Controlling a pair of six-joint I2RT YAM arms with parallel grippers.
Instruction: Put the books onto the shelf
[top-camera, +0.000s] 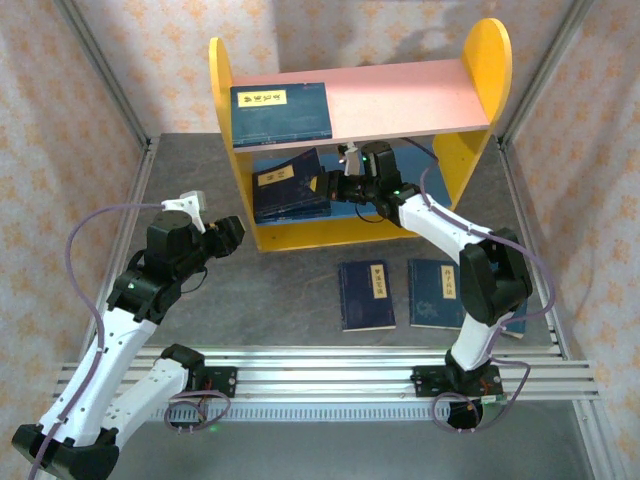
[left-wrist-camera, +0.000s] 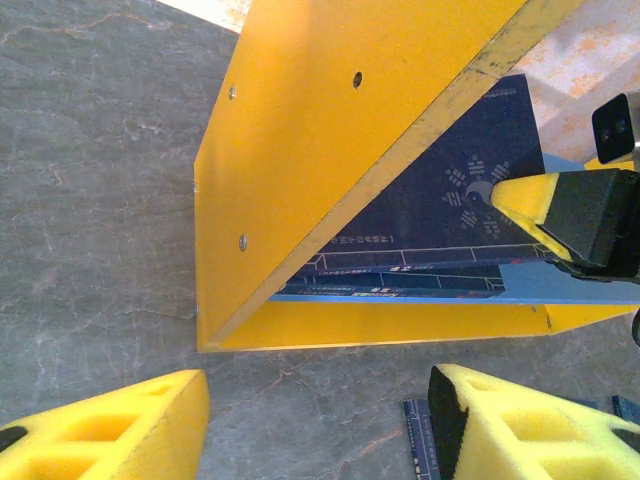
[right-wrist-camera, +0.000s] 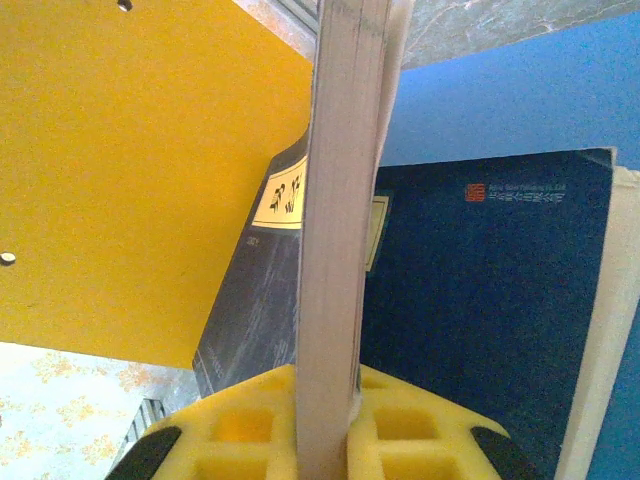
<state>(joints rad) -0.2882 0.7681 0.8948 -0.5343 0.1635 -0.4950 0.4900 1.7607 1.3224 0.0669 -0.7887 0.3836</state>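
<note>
Right gripper (top-camera: 333, 186) held one book (top-camera: 288, 188) tight by its edge, the book reaching toward 9 o'clock inside the shelf (top-camera: 487, 70), while the left gripper (top-camera: 228, 236) hung farther off at 8 o'clock, fingers apart.

Six books (top-camera: 280, 110) show, with one shelf (top-camera: 400, 95), one left gripper (top-camera: 236, 231) and one right gripper (top-camera: 323, 185).

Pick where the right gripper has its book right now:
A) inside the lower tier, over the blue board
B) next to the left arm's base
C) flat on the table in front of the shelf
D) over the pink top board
A: the right gripper is shut on a book that sits tilted inside the shelf, over the blue lower board and under the pink one.
</note>
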